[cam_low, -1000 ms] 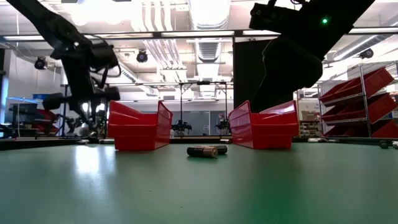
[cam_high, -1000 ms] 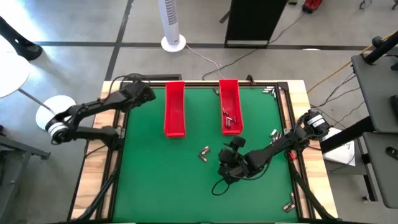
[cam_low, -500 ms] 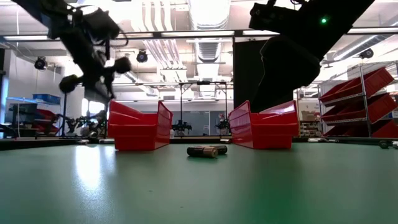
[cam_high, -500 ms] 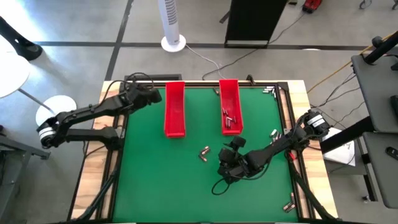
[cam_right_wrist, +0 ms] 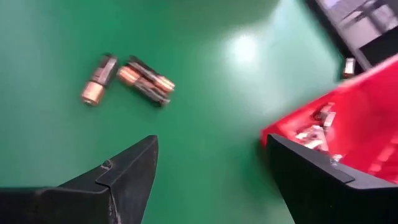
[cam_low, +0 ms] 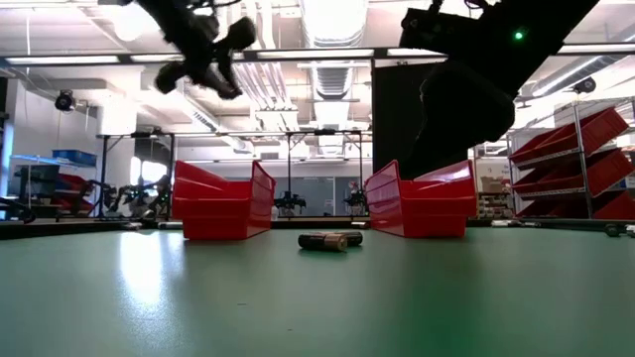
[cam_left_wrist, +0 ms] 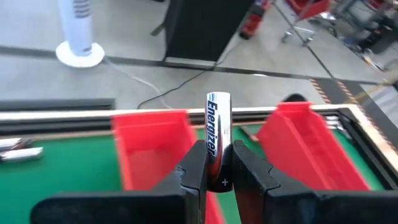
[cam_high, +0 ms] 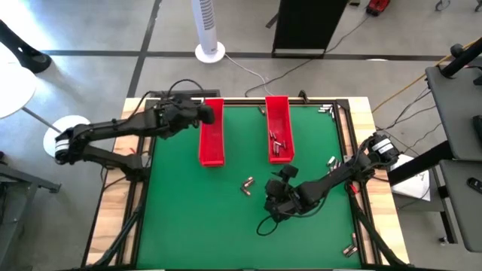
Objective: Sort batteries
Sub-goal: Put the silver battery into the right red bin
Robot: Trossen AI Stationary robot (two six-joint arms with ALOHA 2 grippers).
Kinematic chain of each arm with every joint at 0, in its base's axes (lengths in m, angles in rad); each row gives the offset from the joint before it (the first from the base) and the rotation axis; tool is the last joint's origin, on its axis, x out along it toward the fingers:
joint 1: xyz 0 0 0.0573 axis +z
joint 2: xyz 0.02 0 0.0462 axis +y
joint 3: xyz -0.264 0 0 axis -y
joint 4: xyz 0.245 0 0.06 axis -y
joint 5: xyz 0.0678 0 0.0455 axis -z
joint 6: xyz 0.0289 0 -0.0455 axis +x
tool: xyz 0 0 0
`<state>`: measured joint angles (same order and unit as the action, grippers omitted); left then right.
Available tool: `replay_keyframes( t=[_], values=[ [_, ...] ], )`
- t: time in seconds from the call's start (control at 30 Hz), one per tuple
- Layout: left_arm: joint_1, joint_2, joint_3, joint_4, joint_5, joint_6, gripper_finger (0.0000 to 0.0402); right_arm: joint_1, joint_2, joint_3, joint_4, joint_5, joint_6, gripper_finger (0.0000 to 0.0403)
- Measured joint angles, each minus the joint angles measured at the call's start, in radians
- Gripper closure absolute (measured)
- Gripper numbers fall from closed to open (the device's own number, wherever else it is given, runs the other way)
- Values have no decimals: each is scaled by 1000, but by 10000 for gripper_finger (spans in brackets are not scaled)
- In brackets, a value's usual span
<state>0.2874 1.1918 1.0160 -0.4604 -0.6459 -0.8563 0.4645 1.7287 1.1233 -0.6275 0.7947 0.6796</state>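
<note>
- Hovering over the far end of the left red tray (cam_high: 212,134): left pincer (cam_high: 205,113), pinching a silver battery (cam_left_wrist: 217,138) upright.
- Lying loose on the green counter (cam_high: 188,211) between the trays and the right arm: a few batteries (cam_high: 247,184).
- Hanging spread above the counter, near the right red tray (cam_high: 279,128) holding more batteries: right pincer (cam_high: 273,205).

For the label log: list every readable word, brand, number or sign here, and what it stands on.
"Energizer": on the battery clamped upright in the left gripper.
Loose batteries on the green mat, below the open right gripper: markings too blurred to read.
Nothing else legible.
</note>
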Motion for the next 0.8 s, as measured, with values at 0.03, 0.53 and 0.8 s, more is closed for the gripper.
replay_keyframes(
  t=[0.03, 0.53, 0.8],
  values=[
    [-12, 22, 26, 1, -1, 13, 367, 3, -5, 0, -25, 22, 16, 109],
    [-68, 432, 360, 26, 35, 154, 367, 140, -232, -26, -447, 224, 446, 88],
    [-84, 631, 525, 130, 113, 243, 367, 169, -299, -71, -469, 218, 473, 97]
  ],
)
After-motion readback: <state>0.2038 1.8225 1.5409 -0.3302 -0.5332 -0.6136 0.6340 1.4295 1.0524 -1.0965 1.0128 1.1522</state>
